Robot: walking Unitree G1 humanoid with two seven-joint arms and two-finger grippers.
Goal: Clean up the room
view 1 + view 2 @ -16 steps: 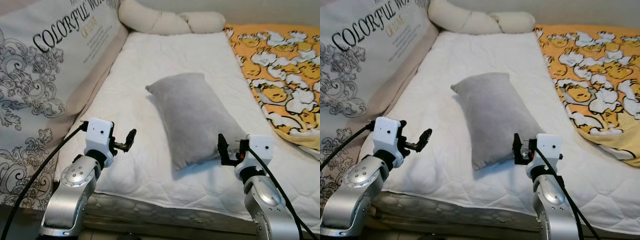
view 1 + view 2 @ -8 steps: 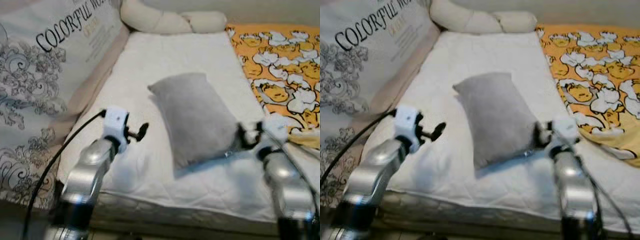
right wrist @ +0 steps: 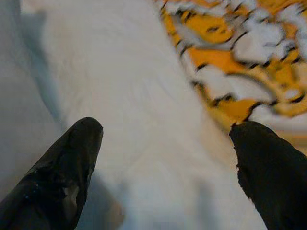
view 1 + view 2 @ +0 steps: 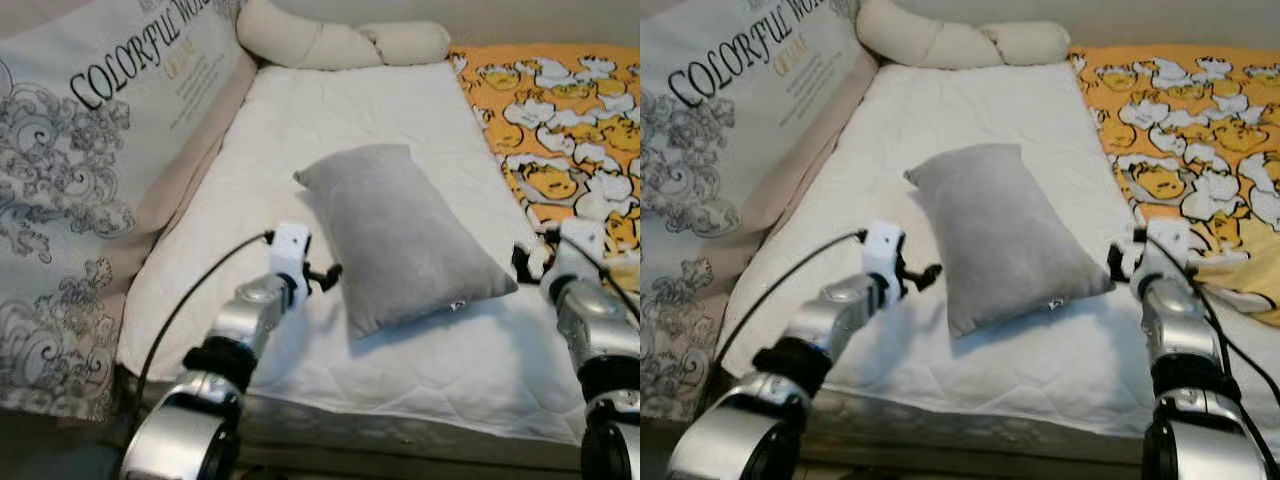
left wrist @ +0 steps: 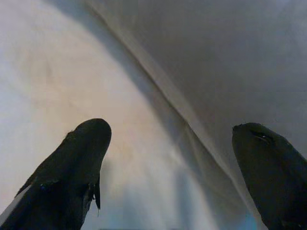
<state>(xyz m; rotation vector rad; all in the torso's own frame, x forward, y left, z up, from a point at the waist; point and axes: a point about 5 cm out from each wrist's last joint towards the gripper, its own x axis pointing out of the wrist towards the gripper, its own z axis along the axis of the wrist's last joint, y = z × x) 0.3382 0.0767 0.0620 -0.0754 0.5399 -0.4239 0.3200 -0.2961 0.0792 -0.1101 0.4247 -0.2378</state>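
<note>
While both arms reach out over the bed, the left gripper (image 4: 328, 274) hovers just beside the near left edge of the grey pillow (image 4: 400, 233), its jaws spread wide with nothing between them — in the left wrist view the two black fingertips (image 5: 81, 158) stand well apart over white sheet, with the pillow's grey side ahead. The right gripper (image 4: 527, 262) sits just off the pillow's near right corner, jaws likewise wide apart and holding nothing; its wrist view shows white sheet between the fingers (image 3: 67, 163) and the orange patterned blanket (image 3: 249, 57) beyond.

Lying at a slant, the pillow rests on the white quilted mattress (image 4: 330, 130), roughly in the middle of the bed, between the two grippers. Along the robot's right edge of the bed spreads the orange blanket printed with white and yellow cartoon figures. On the left leans a large cushion (image 4: 110, 130) with grey scrollwork and lettering — and at the far end lies a cream knotted bolster (image 4: 340, 42).
</note>
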